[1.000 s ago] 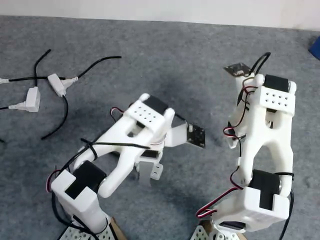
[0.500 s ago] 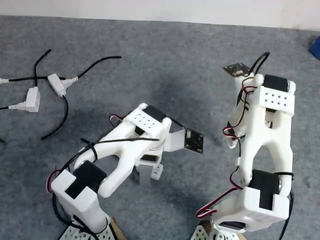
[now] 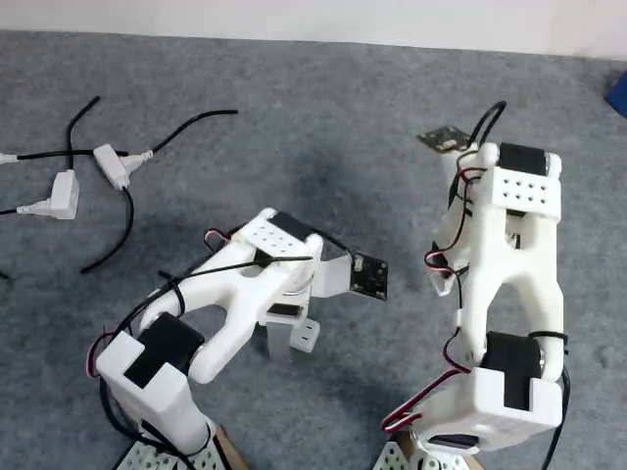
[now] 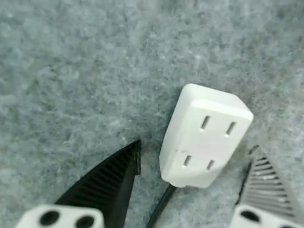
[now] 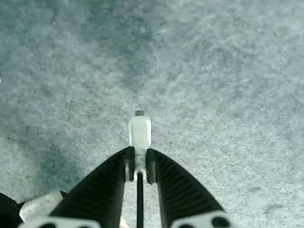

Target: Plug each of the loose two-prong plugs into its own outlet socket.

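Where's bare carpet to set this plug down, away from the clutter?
Broad bare carpet lies between the connected plugs with cords and the right gripper holding its plug. Crowded: that cord tangle, and around the outlet block under the left gripper.

The left arm (image 3: 220, 289) and right arm (image 3: 475, 294) are white plastic with black servos (image 3: 165, 348), red and black cables (image 3: 423, 397), dotted hole plates (image 3: 521, 188) and black ribbed fingers (image 5: 107, 187).

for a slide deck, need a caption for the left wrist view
Left gripper, open, with a finger on either side of a white two-socket outlet block on grey carpet.
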Action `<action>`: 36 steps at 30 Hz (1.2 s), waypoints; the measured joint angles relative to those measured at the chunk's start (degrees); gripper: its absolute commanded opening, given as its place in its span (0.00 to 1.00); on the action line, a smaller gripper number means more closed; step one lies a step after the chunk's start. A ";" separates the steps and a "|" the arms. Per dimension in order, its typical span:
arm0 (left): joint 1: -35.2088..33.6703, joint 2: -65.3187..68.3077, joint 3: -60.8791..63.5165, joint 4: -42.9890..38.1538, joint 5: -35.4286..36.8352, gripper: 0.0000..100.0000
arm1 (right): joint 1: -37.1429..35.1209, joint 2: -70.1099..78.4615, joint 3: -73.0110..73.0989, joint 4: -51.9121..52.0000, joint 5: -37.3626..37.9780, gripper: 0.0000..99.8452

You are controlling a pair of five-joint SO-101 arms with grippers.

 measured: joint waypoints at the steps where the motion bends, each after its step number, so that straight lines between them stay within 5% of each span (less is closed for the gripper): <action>1: 0.00 0.00 0.09 -0.35 0.00 0.35 | 0.09 0.00 0.00 0.00 -0.44 0.01; 10: 0.00 0.00 0.18 -0.79 0.00 0.04 | 0.09 0.00 0.00 0.09 -1.23 0.01; 26: -1.76 0.97 -8.44 -1.32 0.00 0.02 | 0.09 0.00 0.00 0.09 -1.41 0.01; 36: -4.13 18.37 -25.41 1.41 2.20 0.08 | 0.09 0.00 0.00 0.09 -1.41 0.01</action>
